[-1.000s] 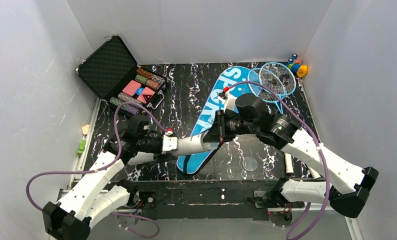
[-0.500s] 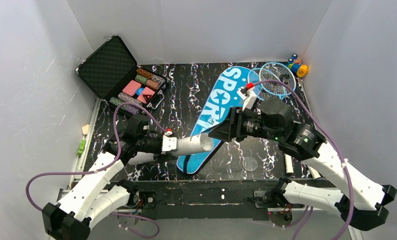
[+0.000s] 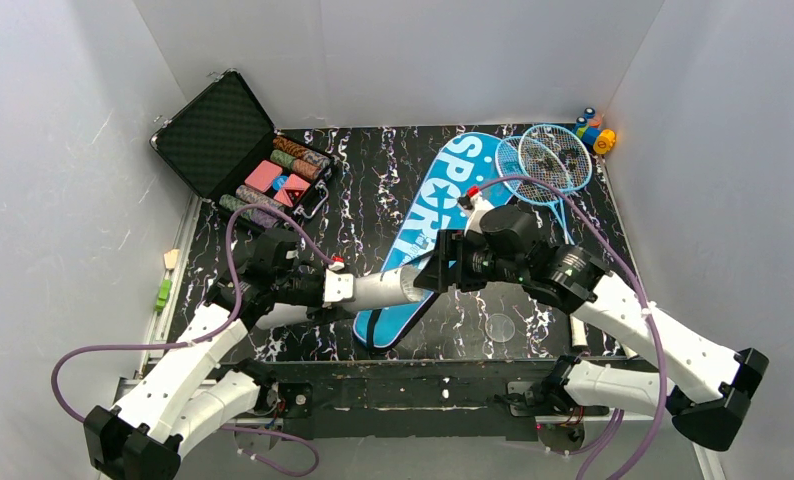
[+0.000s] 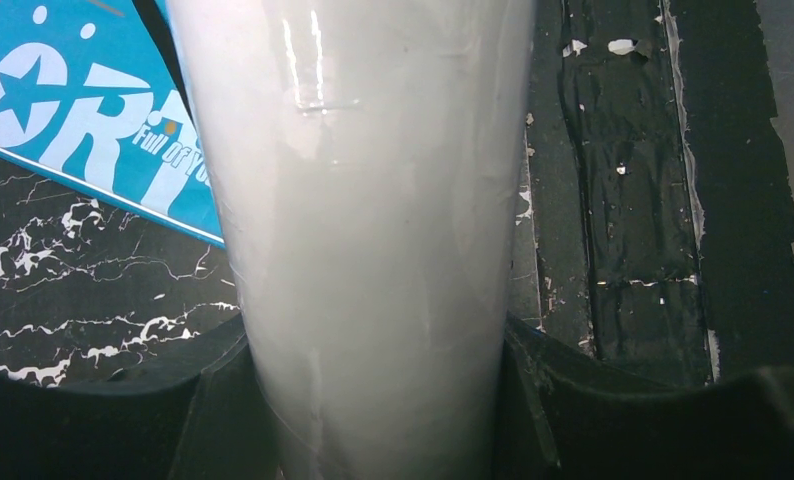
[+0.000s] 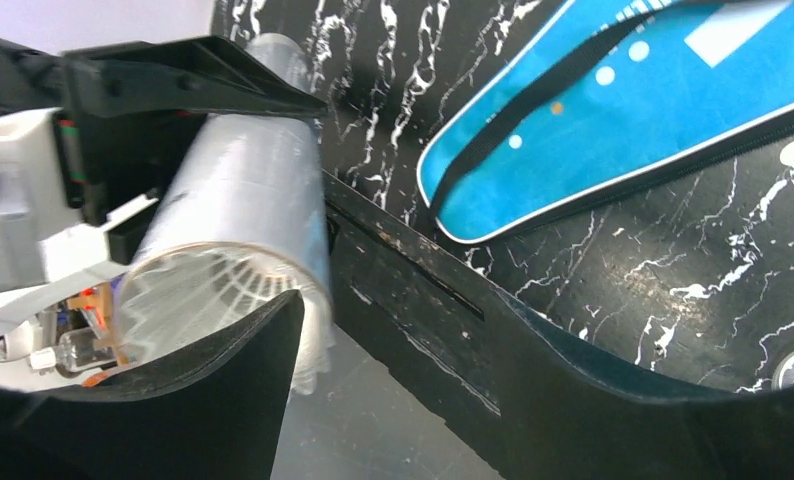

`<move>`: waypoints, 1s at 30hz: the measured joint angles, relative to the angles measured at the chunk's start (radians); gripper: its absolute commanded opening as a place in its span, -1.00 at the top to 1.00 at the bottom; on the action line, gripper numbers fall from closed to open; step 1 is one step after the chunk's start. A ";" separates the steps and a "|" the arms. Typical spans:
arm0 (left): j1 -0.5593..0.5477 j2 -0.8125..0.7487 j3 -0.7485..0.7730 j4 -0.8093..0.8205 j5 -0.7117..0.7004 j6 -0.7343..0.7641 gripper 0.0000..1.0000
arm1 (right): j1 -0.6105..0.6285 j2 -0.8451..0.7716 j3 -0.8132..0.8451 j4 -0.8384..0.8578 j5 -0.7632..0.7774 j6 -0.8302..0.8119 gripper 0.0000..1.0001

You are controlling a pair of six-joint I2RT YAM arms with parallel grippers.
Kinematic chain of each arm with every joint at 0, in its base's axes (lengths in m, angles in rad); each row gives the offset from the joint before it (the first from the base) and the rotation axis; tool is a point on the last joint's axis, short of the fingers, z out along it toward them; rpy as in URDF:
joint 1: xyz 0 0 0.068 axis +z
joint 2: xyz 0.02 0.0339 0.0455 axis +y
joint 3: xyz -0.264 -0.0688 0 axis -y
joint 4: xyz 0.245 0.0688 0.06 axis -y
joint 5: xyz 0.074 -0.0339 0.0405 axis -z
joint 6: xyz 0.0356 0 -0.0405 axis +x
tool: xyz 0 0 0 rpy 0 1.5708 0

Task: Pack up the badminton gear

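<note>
Jaws of the left gripper [image 3: 351,290] are clamped on the middle of the white tube [image 3: 388,287], which it holds lying level above the black marbled table [image 3: 373,180], its length reaching rightward over the narrow end of the blue bag [image 3: 443,190] lettered SPORT. The left wrist view shows the tube filling the gap between both dark fingers [image 4: 223,420]. The right gripper [image 3: 438,265] sits at the tube's far, open end with its jaws spread wide and nothing caught between them; in its wrist view the mouth of the tube lies just behind one finger. A white feathered shuttlecock [image 5: 208,290] shows inside that mouth. The bag lies flat and diagonal across the table, its black strap [image 3: 373,325] at the near tip. Two blue-framed rackets [image 3: 548,160] lie overlapped at the far right, just beside the bag's wide end.
</note>
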 measured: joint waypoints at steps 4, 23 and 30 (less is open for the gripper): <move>0.000 0.000 0.006 -0.002 0.000 0.000 1.00 | 0.000 0.018 -0.023 -0.003 0.000 0.000 -0.44; 0.002 0.001 0.007 -0.011 -0.023 -0.034 1.00 | 0.006 0.125 -0.067 0.153 -0.049 0.009 -0.56; 0.002 0.000 0.007 -0.001 -0.021 -0.029 1.00 | -0.208 -0.022 -0.090 0.158 -0.179 0.017 -0.68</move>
